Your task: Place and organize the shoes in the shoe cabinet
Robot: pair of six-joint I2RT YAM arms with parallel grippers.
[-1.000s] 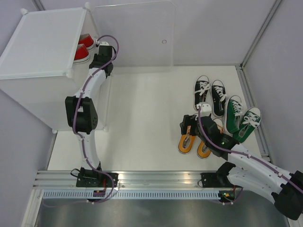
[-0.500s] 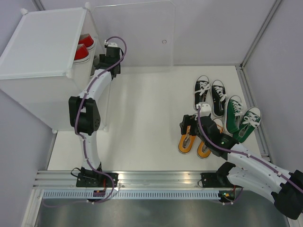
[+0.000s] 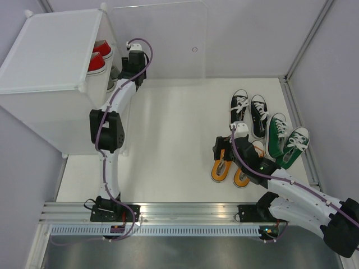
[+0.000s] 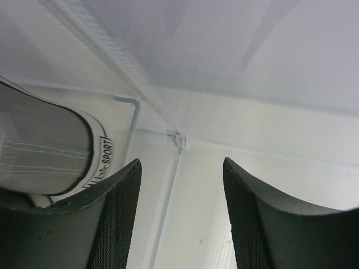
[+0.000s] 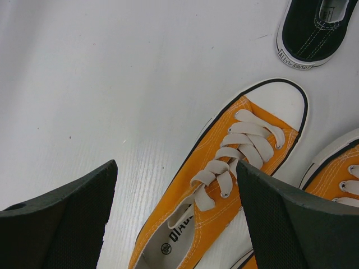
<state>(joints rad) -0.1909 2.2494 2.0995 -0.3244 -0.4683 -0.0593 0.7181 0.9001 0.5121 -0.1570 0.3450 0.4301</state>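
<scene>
My left gripper (image 4: 182, 168) is open and holds nothing. It hangs just outside the shoe cabinet (image 3: 50, 56), and from above it shows at the cabinet's open side (image 3: 133, 59). A grey shoe (image 4: 39, 151) stands just left of the left finger, heel toward me. Two red shoes (image 3: 98, 56) sit on an upper shelf. My right gripper (image 5: 176, 168) is open, low over the left orange shoe (image 5: 224, 185), which lies under and between the jaws. From above this gripper (image 3: 227, 148) covers the left orange shoe's toe and the right one's middle.
The cabinet's clear door panel (image 3: 160, 39) stands swung open along the back wall. A black pair (image 3: 249, 109) and a green pair (image 3: 285, 140) lie on the floor beyond and right of the orange shoes. A black shoe's heel (image 5: 314, 33) shows ahead.
My left arm has drawn back out of the cabinet opening, moving right and toward the back wall. The right gripper has barely shifted over the orange shoes.
</scene>
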